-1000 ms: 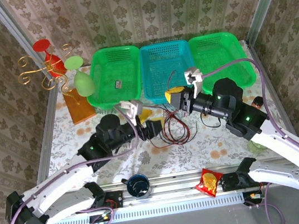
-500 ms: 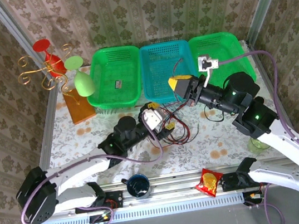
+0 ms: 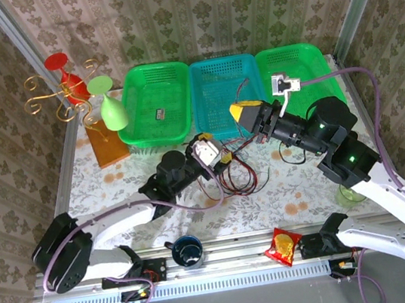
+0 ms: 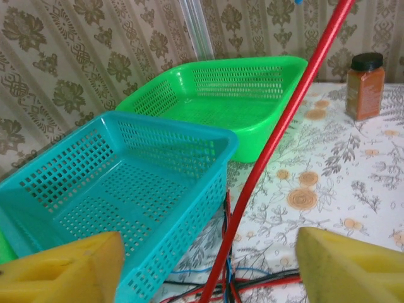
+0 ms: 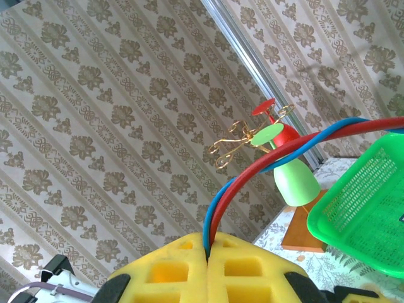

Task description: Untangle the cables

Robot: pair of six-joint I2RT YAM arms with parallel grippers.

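My right gripper (image 5: 207, 254): pads clamped tight on red and blue strands (image 5: 252, 165), raised over front rim of teal basket (image 3: 221, 62). My left gripper (image 4: 208, 265): pads wide apart, gripping nothing; red cable (image 4: 271, 145) runs up between them. Remaining cables (image 3: 238, 176): tangled heap mid-table (image 3: 300, 190), just before basket's front edge.

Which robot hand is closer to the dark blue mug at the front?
The left one. The left gripper hovers over the cables, behind the mug and to its right. The right gripper is farther back, at the blue basket's front edge.
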